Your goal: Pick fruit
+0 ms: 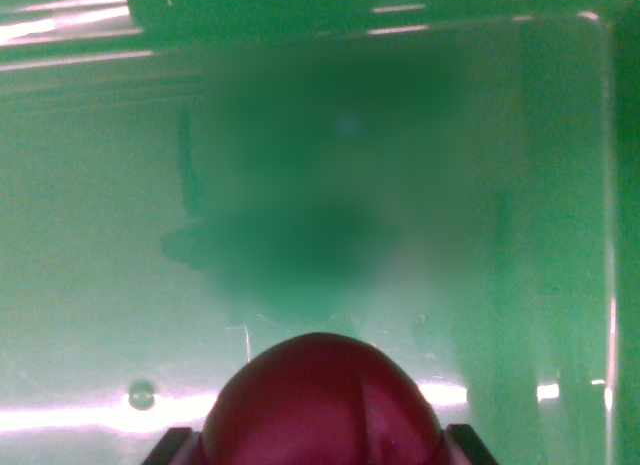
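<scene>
While pinched between the gripper (320, 447) fingertips, fruit (322, 405) dark red, smooth, rounded, glossy.

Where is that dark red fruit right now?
The dark red fruit sits at the bottom centre of the wrist view, between the two gripper fingertips, with a glossy green surface behind.

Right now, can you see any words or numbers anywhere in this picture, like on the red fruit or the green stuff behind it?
No text can be read anywhere.
The round dark red fruit carries no sticker or label that shows.
The shiny green surface behind it has only light streaks, no print.
The big blurred patch in the middle is too smeared to tell whether it hides any writing.
The gripper's dark fingertips at the bottom corners show no markings.
</scene>
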